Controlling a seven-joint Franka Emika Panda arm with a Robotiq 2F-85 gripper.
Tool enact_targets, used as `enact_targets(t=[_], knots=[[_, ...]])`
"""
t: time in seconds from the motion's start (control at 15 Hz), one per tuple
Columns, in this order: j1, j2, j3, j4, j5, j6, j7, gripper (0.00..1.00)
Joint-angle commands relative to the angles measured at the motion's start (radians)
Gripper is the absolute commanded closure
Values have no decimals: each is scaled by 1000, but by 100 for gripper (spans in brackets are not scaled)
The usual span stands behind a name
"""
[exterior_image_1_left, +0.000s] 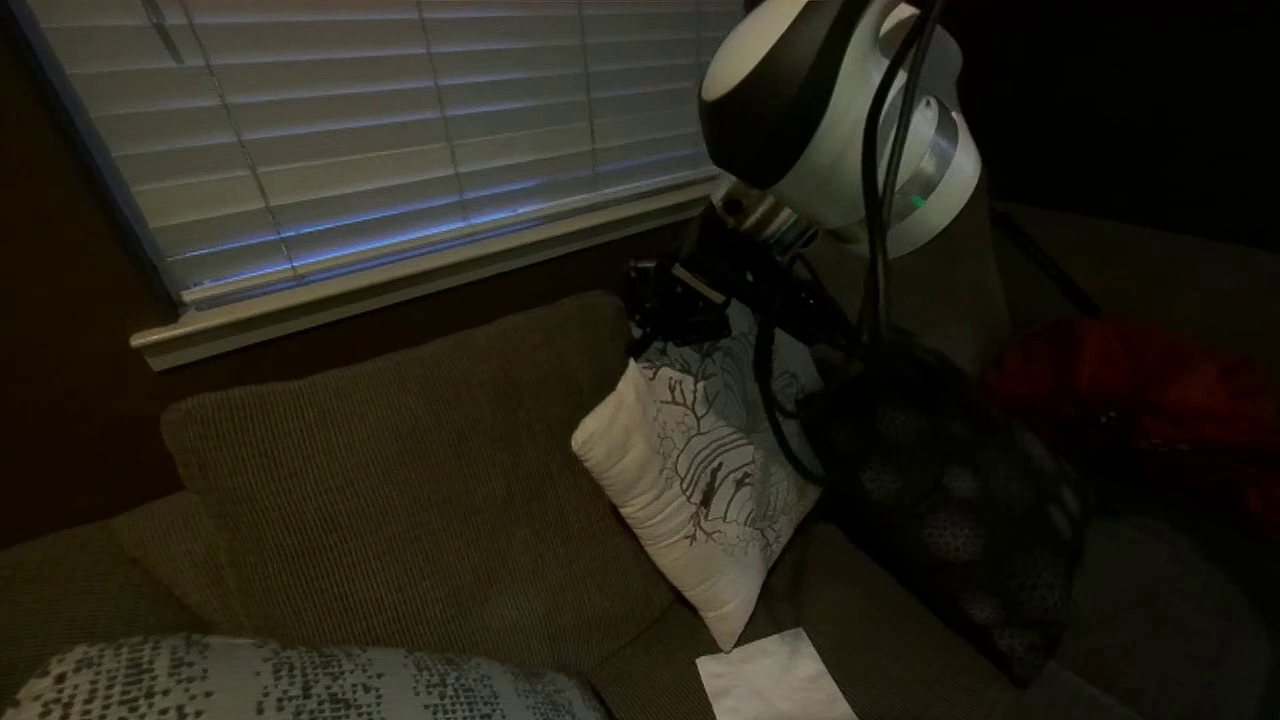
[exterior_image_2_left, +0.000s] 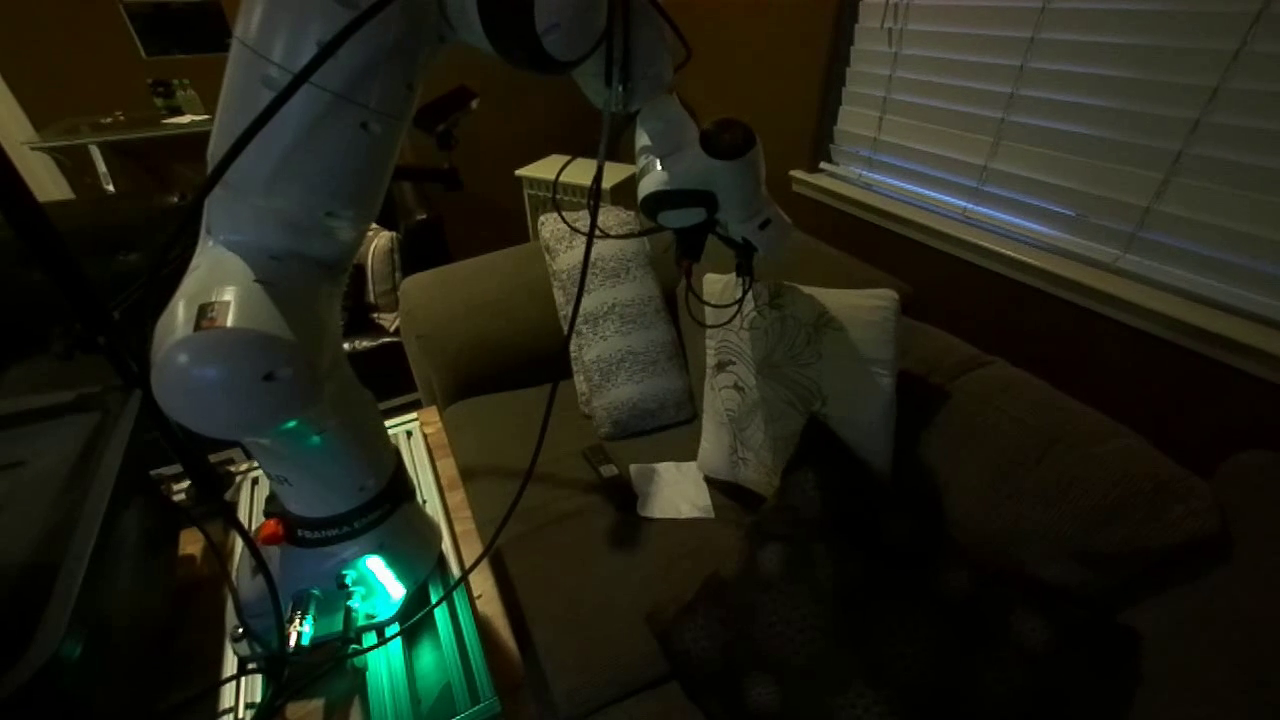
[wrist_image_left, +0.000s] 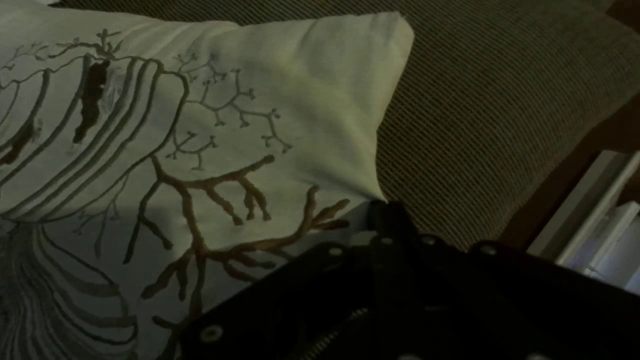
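Read as a dial, an exterior view puts the grey pillow between seven and eight o'clock, well apart; I see little trouble there. The cushion fills eight; its ribbed cloth could drag on whatever leans against it. Towards ten runs the sill, and if I swing that way my knuckles could knock it. At the hub is my gripper: the wrist view shows its fingers almost together, pinching the edge of the white pillow near one corner. That bite looks small, so a sharp pull could slip the cloth free. The pillow slopes down towards five, against the cushion, its low corner just beside the napkin, which a sideways sweep could shift. My cable loops at three and could snag if I twist. At four the dark pillow overlaps the white one; I can't tell whether they touch, but its weight could pin the cloth and strain my pinch.
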Motion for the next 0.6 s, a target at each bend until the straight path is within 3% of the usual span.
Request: enact_targets(t=[0.0, 0.47, 0.53], knots=[[-10, 13, 61, 57, 48, 60, 26, 100], [11, 71, 54, 136, 19, 43, 71, 100], [-5, 38, 47, 74, 15, 49, 49, 100]])
